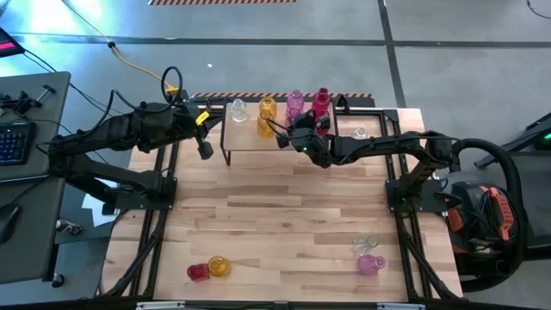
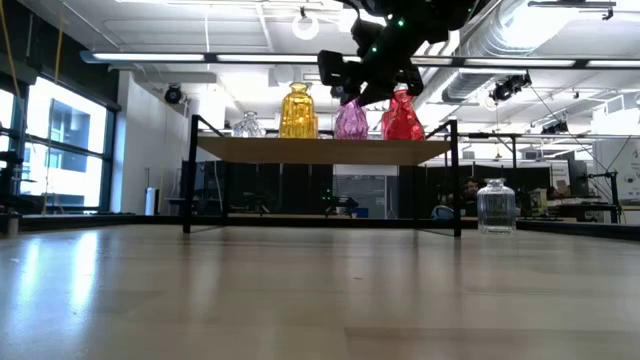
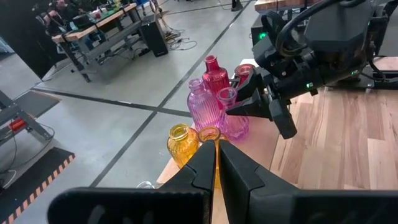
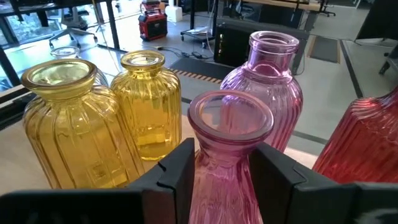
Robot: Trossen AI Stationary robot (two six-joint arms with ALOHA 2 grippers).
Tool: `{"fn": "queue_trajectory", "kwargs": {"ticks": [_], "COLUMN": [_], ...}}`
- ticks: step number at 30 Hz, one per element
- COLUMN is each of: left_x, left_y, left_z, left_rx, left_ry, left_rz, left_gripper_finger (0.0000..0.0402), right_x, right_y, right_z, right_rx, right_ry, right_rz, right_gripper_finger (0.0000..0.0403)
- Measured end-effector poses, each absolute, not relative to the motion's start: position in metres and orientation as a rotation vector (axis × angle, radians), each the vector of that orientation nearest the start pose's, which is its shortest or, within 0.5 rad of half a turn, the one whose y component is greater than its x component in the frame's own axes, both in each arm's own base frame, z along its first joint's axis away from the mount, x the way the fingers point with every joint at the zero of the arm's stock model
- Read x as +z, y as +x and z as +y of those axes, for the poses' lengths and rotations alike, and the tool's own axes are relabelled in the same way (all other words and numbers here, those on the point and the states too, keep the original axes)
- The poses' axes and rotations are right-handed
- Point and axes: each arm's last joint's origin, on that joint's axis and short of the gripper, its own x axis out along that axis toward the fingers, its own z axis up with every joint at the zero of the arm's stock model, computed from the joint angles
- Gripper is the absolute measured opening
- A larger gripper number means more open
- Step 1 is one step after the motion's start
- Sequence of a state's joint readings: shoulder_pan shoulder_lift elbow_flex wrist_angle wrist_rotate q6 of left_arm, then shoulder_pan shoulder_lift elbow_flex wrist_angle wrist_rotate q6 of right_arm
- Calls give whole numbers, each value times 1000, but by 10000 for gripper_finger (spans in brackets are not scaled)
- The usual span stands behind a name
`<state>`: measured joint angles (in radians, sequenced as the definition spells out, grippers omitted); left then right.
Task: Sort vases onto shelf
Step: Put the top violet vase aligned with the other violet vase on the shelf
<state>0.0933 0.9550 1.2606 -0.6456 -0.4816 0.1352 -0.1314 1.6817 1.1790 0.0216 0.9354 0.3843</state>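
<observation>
Right gripper (image 4: 224,168) jaws clasp pink vase (image 4: 225,155) on shelf (image 1: 258,140).

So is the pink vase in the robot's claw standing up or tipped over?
Standing up. In the right wrist view the pink vase has its round mouth facing upward, between the right gripper's fingers, beside the yellow vases on the shelf.

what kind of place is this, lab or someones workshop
Most likely a robotics lab or industrial workspace. The low view shows exposed ceiling ducts and strip lights over an open hall; the left wrist view shows a bare concrete floor and workbenches laden with equipment, and a keyboard sits beside the table.
</observation>
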Motion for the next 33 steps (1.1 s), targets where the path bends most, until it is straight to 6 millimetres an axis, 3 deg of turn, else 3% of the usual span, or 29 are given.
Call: {"fn": "queue_trajectory", "kwargs": {"ticks": [33], "left_x": [419], "left_y": [169], "left_z": [29], "left_rx": [546], "left_ry": [194], "left_rz": [377], "left_gripper_finger": [12], "right_x": [260], "right_y": [359], "right_z": [-68], "right_rx": [-1092], "right_ry": [207], "right_rz": [267], "right_gripper_finger": [120]}}
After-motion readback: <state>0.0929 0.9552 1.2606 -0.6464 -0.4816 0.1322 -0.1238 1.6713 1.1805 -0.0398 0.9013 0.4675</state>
